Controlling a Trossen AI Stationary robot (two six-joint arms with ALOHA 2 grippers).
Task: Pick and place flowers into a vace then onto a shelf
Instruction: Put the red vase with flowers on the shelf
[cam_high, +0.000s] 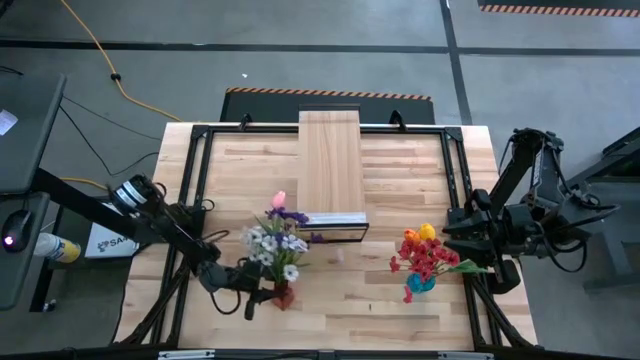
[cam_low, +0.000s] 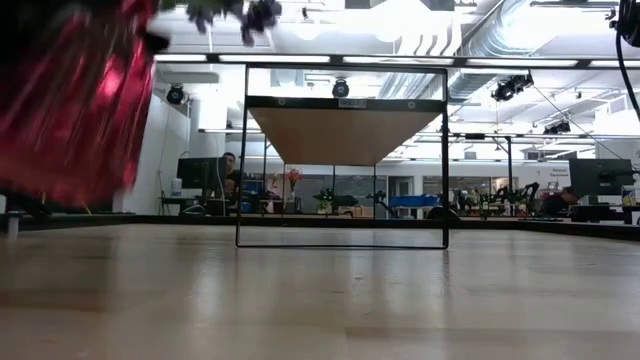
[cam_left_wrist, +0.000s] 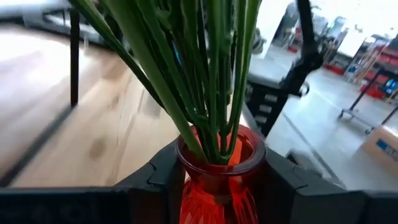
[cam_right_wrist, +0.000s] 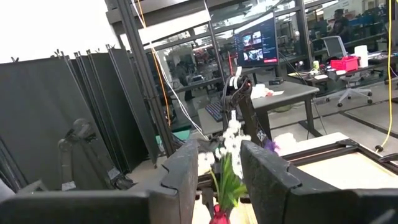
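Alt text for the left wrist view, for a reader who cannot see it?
The left pincer grips the neck of a red glass vase holding a bunch of green flower stems. Behind lies the wooden tabletop.

free: bare tabletop (cam_high: 340, 310) between bouquets | obstacles: shelf (cam_high: 332, 170) centre-back, red vase (cam_high: 284, 294), blue vase (cam_high: 420, 283)

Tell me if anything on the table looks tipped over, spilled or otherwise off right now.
Nothing stands out. The left hand grips the red vase at its neck, stems upright inside. The blue vase of red and orange tulips stands by the right hand. The shelf sits square, with nothing on it.
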